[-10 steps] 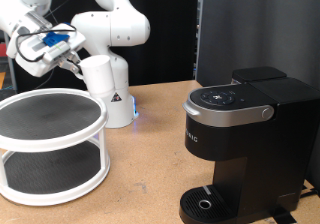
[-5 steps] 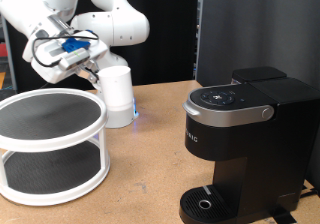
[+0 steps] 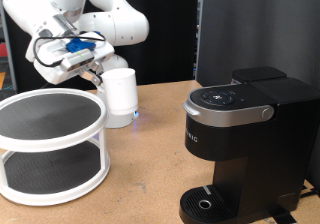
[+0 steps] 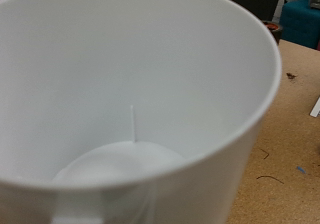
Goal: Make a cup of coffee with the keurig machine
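The black keurig machine (image 3: 240, 144) stands on the bench (image 3: 150, 164) at the exterior view's right, lid down, with faint lettering on its front that is too small to read. A white two-tier round shelf (image 3: 50, 144) sits at the left. Above it, the pincer (image 3: 97, 74) grips the white cup (image 3: 121, 91), which has shifted slightly rightward. The wrist view shows the cup's empty inside.

Cup (image 3: 121, 92) at gripper (image 3: 97, 74)
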`<state>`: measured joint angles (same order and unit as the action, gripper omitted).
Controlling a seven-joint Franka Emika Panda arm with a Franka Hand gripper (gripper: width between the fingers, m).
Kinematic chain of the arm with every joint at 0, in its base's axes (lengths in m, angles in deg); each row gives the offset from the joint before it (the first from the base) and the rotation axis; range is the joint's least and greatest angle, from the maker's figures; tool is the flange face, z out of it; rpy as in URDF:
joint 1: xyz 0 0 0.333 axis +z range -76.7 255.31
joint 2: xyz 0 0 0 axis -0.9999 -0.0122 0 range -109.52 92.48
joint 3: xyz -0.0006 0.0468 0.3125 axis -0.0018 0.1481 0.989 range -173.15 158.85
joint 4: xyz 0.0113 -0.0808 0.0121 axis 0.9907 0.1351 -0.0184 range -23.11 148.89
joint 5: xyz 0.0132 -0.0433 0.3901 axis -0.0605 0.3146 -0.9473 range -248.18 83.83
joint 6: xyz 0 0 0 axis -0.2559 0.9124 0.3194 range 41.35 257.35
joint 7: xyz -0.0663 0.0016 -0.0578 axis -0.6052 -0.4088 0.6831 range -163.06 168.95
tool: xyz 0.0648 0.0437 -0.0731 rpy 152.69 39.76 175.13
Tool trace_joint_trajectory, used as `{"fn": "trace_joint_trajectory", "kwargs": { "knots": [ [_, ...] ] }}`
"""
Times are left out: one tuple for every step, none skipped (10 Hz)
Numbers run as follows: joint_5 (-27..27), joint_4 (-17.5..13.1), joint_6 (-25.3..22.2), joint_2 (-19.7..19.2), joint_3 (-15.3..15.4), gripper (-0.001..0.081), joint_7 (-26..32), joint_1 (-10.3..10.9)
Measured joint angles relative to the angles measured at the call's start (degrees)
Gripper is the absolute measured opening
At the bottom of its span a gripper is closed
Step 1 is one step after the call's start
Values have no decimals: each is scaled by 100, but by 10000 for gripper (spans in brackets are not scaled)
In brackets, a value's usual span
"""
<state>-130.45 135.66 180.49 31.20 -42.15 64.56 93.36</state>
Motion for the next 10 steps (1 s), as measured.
{"fn": "trace_joint_trajectory", "kwargs": {
  "knots": [
    [-261,-13,332,-101,75,75,0,222],
    [-442,-46,542,-228,119,75,3,425],
    [-558,-81,647,-349,121,75,41,578],
    [-599,-96,673,-447,121,75,55,665],
    [-642,-102,705,-506,121,75,88,714],
    [-678,-103,745,-523,121,75,124,738],
    [-677,-117,738,-524,118,75,117,738],
    [-666,-126,737,-533,122,75,104,737],
    [-682,-126,751,-549,132,75,103,750],
    [-813,-123,878,-574,140,75,133,827]
  ]
}}
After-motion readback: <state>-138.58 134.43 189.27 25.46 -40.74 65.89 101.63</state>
